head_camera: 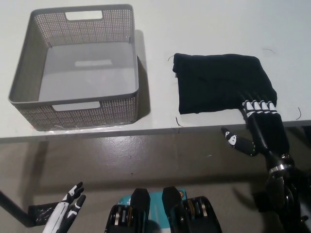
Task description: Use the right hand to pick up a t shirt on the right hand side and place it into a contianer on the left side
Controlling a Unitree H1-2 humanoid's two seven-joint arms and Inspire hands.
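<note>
A folded black t-shirt (218, 81) lies on the white table (204, 29) at the right. My black right hand (256, 124) is open at the table's front edge, its fingers laid over the shirt's near right corner and its thumb hanging below the edge. It holds nothing. A grey mesh container (77, 65) stands empty on the table's left side. My white left hand (65, 211) rests low at the lower left, well below the table, its fingers slightly apart.
The table's front edge (121, 132) runs across the middle of the view, with grey floor below it. A bare strip of table separates the container from the shirt.
</note>
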